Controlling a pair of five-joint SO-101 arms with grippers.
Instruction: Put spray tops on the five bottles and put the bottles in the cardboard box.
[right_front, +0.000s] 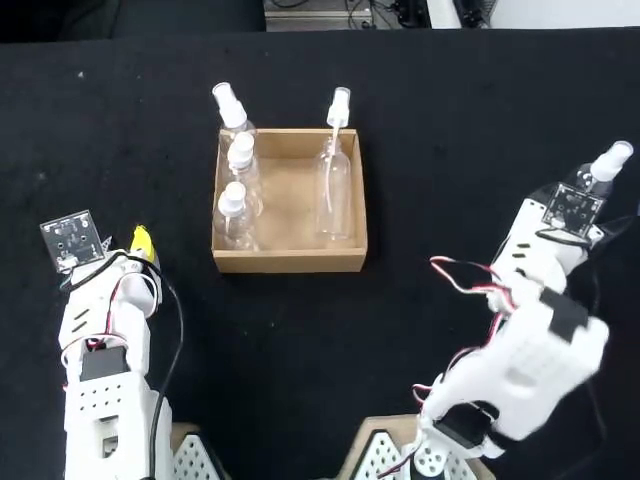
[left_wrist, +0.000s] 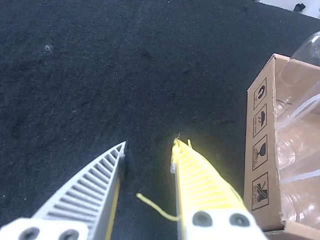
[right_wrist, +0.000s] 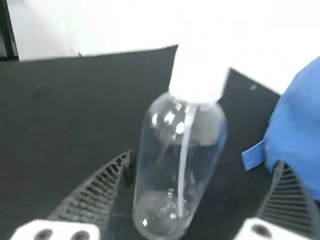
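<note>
In the high view we see a black desk (right_front: 120, 120) with the cardboard box (right_front: 290, 262) standing in the upper middle of the frame. Three bottles (right_front: 243, 185) sit along the box's left side, each with a white top. The farthest top pokes past the box's upper rim. A fourth bottle (right_front: 335, 190) lies along the box's right side, and its spray top (right_front: 340, 104) also reaches over the upper rim. The fifth bottle (right_front: 603, 168) is at the right edge of the frame, well apart from the box, just at the tip of the right arm (right_front: 530, 340). The left arm (right_front: 105, 350) is at the lower left. Its yellow finger (right_front: 142, 241) is near the box's lower left corner but apart from it.

In the left wrist view we find the left claw (left_wrist: 149, 145) released, with bare desk between its grey finger and its yellow one, grasping nothing. The box wall stands at the right of the frame, with clear bottles behind it.

In the right wrist view the right claw (right_wrist: 202, 161) is spread wide, and the fifth bottle sits between its black fingers (right_wrist: 102, 187). One finger is just beside the bottle's side and the other stands apart from it, so we count this claw as released too. The bottle's white top is in the upper middle of the frame, with a thin tube running down inside. A blue object (right_wrist: 297, 145) shows at the right edge.
</note>
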